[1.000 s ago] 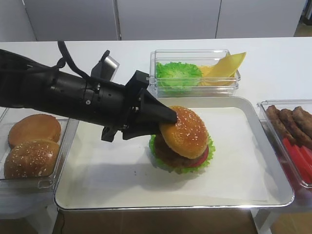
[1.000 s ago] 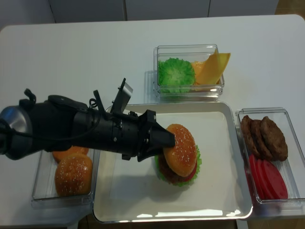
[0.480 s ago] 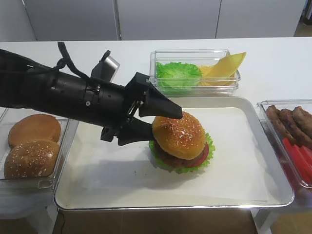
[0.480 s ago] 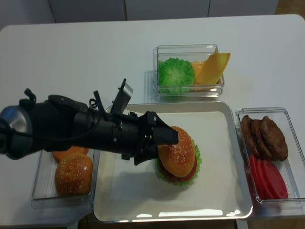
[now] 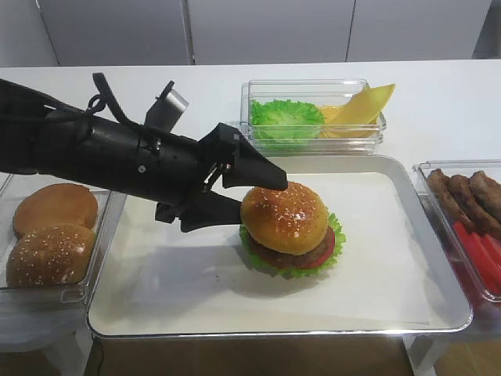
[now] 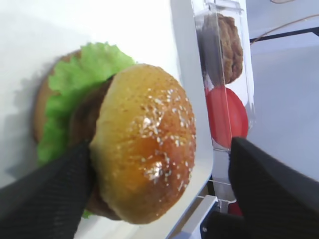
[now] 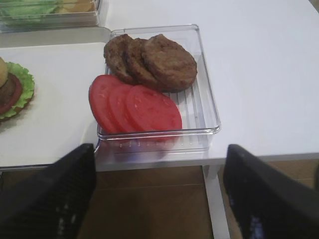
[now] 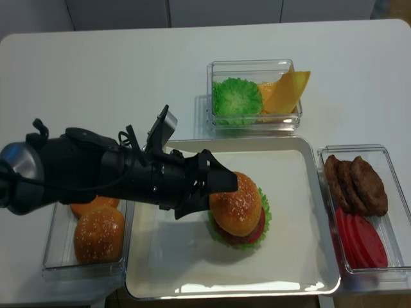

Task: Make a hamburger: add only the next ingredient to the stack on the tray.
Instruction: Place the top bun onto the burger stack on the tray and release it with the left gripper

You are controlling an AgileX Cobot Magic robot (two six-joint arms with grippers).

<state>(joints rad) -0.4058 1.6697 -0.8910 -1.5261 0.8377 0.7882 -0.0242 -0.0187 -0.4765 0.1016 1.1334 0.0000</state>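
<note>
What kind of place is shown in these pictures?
Probably a robot test bench arranged as a burger station, not a real kitchen. A white table carries a metal tray with one assembled hamburger, and clear tubs of sorted ingredients stand around it. The black robot arm's left hand is open beside the burger.

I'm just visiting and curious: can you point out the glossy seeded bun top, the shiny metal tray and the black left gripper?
Glossy golden sesame-seeded bun top (image 5: 283,217): exterior high view, middle of its dome.
Large shiny metal tray (image 5: 282,327): exterior high view, its front rim.
Black left gripper (image 5: 262,200): exterior high view, midway between its spread fingertips.
</note>
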